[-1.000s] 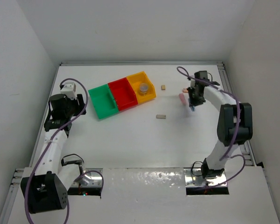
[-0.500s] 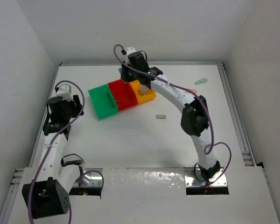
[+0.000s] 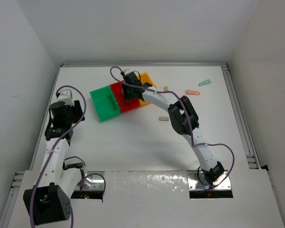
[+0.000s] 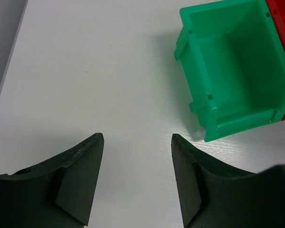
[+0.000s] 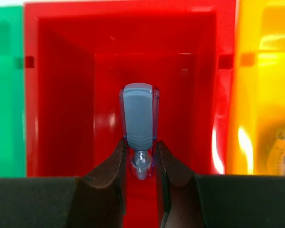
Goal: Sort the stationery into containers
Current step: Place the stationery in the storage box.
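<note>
Three bins stand in a row at upper centre of the top view: green bin [image 3: 103,105], red bin [image 3: 118,97], orange-yellow bin [image 3: 147,77]. Right gripper [image 5: 140,151] is clamped on a blue piece [image 5: 138,116] over the red bin, centre frame. Left gripper [image 4: 135,140] has its fingers spread apart above the white table [image 4: 85,71], at left. Right of the bins lie a tan block [image 3: 166,88], a second tan block [image 3: 164,118], an orange piece [image 3: 193,92] and a mint piece [image 3: 204,82].
</note>
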`<state>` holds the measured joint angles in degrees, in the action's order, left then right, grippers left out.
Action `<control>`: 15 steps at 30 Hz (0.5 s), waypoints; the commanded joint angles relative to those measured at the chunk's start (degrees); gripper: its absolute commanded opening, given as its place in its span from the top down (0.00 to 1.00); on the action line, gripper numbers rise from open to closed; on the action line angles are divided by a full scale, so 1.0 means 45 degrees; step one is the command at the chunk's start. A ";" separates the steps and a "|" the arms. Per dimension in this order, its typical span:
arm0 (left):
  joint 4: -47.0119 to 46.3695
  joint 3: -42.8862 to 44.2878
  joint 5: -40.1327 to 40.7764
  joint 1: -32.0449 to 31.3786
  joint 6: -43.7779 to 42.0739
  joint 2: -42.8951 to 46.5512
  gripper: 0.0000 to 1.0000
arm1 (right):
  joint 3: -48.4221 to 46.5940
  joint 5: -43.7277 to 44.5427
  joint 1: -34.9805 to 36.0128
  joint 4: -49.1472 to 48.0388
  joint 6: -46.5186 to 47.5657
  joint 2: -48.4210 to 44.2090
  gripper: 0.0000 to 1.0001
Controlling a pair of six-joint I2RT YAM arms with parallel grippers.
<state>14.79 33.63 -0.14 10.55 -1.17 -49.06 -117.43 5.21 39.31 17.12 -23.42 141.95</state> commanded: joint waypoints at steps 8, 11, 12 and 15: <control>-0.0844 0.0027 0.0929 -0.0058 -0.0150 0.0179 0.41 | 0.0333 0.1752 0.0640 -0.0679 -0.0284 -0.0411 0.69; -0.1040 0.0125 0.1301 -0.0058 -0.0365 0.0160 0.39 | 0.0333 0.1635 0.0640 -0.0952 -0.0167 -0.0606 0.49; -0.1059 0.0183 0.1320 -0.0058 -0.0500 0.0160 0.38 | 0.0333 0.1480 0.0640 -0.1051 -0.0167 -0.0704 0.47; -0.1157 0.0184 0.1301 -0.0058 -0.0541 0.0160 0.37 | 0.0158 0.1107 0.0659 -0.1285 -0.0263 -0.1172 0.45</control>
<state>12.80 33.63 4.45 10.55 -2.57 -49.06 -114.65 11.07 42.15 14.94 -24.23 141.93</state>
